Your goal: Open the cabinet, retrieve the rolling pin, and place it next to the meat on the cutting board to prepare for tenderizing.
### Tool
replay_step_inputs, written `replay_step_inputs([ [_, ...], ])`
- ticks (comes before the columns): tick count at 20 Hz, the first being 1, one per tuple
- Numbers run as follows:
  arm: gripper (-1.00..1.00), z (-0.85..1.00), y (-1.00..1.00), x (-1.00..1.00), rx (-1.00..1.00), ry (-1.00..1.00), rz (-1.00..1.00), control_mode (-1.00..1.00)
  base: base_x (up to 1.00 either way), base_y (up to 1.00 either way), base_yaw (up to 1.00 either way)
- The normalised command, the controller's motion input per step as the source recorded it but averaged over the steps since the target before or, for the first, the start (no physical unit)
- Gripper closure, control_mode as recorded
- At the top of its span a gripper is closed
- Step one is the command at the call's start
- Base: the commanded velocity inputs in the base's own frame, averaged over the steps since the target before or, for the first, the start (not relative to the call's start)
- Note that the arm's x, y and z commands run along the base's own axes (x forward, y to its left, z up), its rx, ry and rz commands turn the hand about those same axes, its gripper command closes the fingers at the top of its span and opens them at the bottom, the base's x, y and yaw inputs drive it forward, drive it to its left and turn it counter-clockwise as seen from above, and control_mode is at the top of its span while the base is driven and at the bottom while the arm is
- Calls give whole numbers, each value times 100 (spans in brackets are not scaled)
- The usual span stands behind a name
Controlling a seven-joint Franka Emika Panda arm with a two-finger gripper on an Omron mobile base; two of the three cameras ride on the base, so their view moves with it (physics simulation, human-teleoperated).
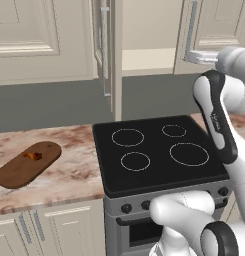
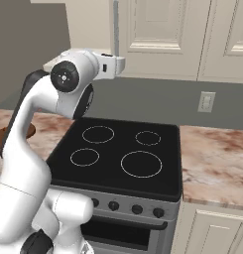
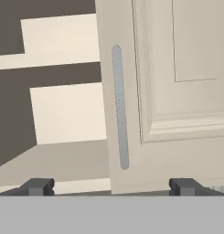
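On the left of the marbled pink-brown desk (image 1: 69,172) lies the dark brown oval wooden cutting board (image 1: 28,163), carrying the small reddish-orange lump of meat (image 1: 33,155) near its far end. Right of it sits the black glass stove top (image 1: 159,150). Above, the tall cream wall cabinet (image 1: 144,35) has one door swung out edge-on, its plain shelf exposed. Further right, the end effector (image 3: 111,186) is spread fully wide, holding nothing, facing the closed door's long grey bar handle (image 3: 120,107).

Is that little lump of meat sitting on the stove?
No, the meat lies on the cutting board, left of the stove.
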Motion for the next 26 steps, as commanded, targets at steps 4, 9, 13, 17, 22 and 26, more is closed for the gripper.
replay_step_inputs([
  [4,-100,14,0,48,0,3,-5,-100,0,0,0],
  [9,-100,11,0,45,0,3,-5,-100,0,0,0],
  [13,-100,11,0,46,0,3,-7,-100,0,0,0],
  [17,-100,8,0,43,-1,2,-3,-100,0,0,0],
  [22,-100,7,0,42,-1,1,-2,-100,0,0,0],
  [26,-100,3,0,48,0,3,0,-100,0,0,0],
])
